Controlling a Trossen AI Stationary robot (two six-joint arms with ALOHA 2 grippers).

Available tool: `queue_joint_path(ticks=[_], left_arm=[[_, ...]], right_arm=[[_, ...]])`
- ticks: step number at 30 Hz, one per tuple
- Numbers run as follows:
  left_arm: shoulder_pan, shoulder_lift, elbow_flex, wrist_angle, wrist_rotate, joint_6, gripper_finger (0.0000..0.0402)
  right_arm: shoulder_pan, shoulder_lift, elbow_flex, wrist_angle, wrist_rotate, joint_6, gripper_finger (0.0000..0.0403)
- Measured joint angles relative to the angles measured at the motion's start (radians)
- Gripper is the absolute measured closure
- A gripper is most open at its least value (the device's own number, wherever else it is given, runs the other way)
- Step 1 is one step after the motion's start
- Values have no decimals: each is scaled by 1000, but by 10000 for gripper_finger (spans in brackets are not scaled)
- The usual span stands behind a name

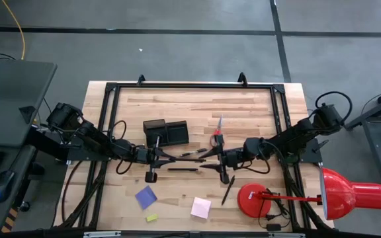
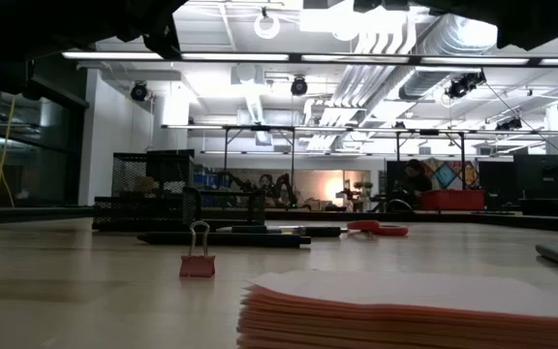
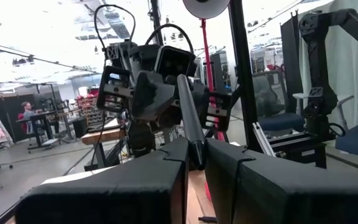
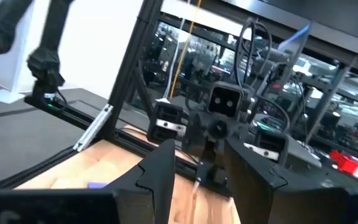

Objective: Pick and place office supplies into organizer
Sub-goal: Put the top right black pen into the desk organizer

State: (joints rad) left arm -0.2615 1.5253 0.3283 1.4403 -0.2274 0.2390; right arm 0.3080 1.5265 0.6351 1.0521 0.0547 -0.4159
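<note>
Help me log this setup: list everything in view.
organizer: one, black, far middle of the table
scissors: one, red-handled, right of the organizer
loose pens: about three, dark, mid-table
blue-purple pad: one, near edge, left
pink pad: one, near edge, middle
eraser: one, yellow, beside the blue-purple pad
binder clip: one, pink, on the table
lamp: one, red, near right corner
left gripper: mid-table, shut on held pen, dark
right gripper: mid-table, open, facing the left
</note>
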Motion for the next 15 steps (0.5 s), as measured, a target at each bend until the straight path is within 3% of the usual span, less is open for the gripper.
queue_joint_path(ticks=[15], left_arm=[[0,0,0,-5,4,0,381]], right_arm=[[-2,0,0,70,-56,-12,274]])
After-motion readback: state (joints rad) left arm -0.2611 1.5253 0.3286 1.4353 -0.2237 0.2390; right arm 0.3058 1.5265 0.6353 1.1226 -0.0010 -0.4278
